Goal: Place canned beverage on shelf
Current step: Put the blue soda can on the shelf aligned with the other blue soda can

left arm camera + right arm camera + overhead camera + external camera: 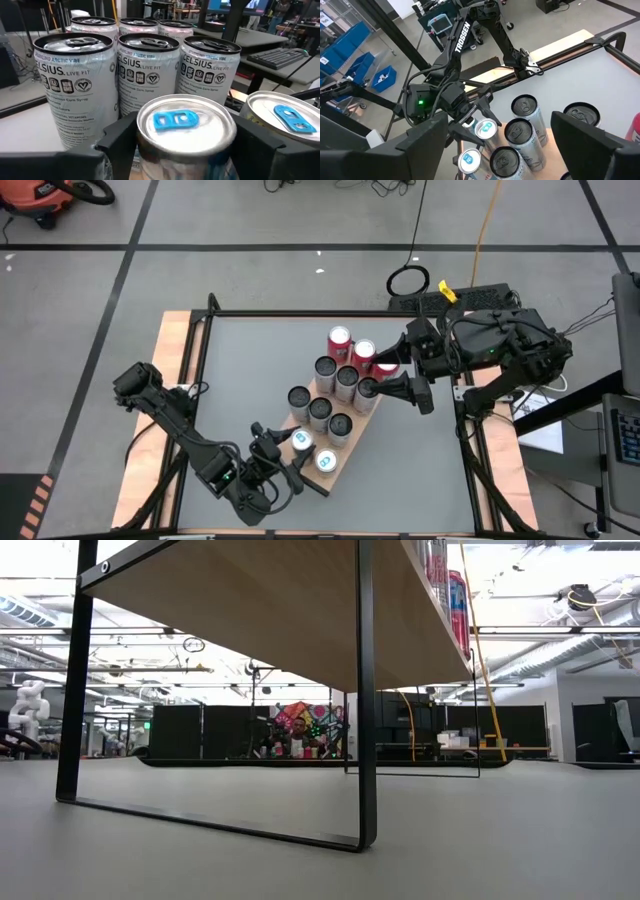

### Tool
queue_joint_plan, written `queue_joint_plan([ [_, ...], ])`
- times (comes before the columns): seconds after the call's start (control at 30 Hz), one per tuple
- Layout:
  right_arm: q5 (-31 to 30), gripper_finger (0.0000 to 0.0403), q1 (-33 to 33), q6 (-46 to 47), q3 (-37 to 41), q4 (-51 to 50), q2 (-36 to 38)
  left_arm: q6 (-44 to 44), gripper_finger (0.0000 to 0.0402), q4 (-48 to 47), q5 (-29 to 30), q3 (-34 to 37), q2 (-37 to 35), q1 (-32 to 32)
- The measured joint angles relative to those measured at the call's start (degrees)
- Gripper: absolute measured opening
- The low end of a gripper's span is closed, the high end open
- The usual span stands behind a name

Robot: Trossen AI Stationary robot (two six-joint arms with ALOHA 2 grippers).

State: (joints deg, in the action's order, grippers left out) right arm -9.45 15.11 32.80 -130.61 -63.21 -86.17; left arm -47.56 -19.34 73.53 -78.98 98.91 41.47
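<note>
Left gripper (292,463) straddles the upright blue-tab can (301,440) on the shelf (351,442), fingers spread just off its sides, its twin (326,461) at four o'clock, right arm farther off.

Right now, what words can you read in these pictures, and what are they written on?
"CELSIUS. LIVE FIT": on the white Celsius cans standing on the shelf.
"SPARKLING ARCTIC VIBE": along the top of those cans.
"TROSSEN": on the left arm, seen from the right wrist.
The small print lower on the cans is too small to read.
</note>
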Motion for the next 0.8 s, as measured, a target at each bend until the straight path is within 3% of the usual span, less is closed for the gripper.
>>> queue_joint_plan([
  [0.2, 0.0, 0.0325, 0.0, -0.17, 0.0, -0.01, 0.0, -0.05, 0.0288, -0.01, -0.25, 0.0, 0.02, 0.0],
  [0.8, 0.0, 0.0325, 0.0, -0.45, 0.0, -0.01, 0.0, 0.98, 0.029, 0.04, -2.84, 0.0, -0.25, 0.33],
])
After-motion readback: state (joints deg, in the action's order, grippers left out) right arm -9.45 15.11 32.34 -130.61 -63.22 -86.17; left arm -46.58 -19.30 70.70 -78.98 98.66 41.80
